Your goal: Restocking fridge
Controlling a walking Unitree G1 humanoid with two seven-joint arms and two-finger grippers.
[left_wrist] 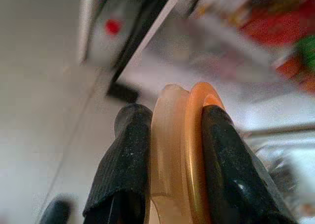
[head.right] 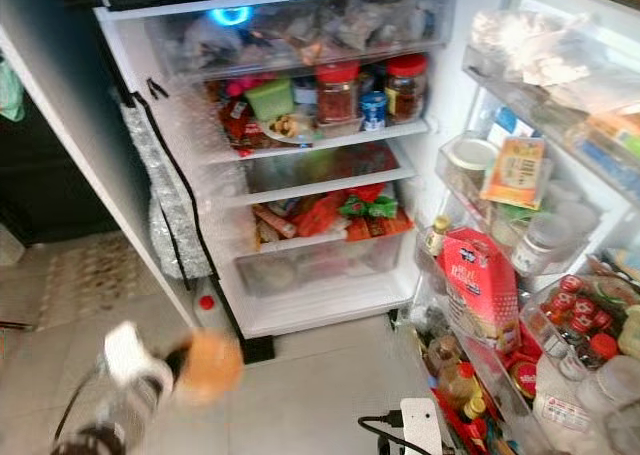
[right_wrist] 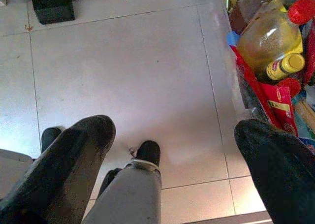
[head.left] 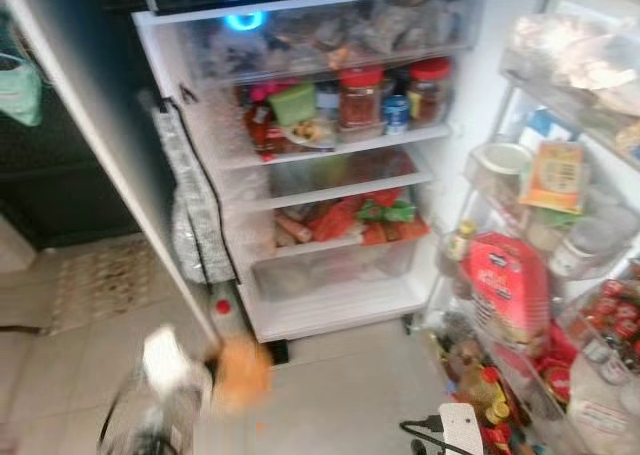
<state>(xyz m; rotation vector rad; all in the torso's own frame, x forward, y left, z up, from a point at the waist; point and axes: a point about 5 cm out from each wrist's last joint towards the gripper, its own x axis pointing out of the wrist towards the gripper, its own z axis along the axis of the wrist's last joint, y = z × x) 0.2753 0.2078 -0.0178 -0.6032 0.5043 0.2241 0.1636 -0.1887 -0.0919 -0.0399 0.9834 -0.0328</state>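
The fridge (head.left: 440, 85) stands open before me, its shelves (head.left: 330, 147) packed with jars, packets and boxes. My left gripper (head.left: 212, 367) hangs low over the floor in front of it, blurred, and is shut on a round orange-and-translucent container (head.left: 243, 373). In the left wrist view the two black fingers (left_wrist: 125, 170) clamp this container (left_wrist: 179, 150) from both sides. My right gripper (right_wrist: 174, 128) is open above the floor tiles, nothing between its fingers, close to the bottles in the lowest door shelf.
The open door on the right carries shelves (head.left: 520, 190) crowded with jars, a red bag (head.left: 505, 287) and an oil bottle (right_wrist: 268, 37). A red-capped bottle (head.left: 222, 310) stands on the floor by the fridge's left corner. A patterned rug (head.left: 100, 275) lies left.
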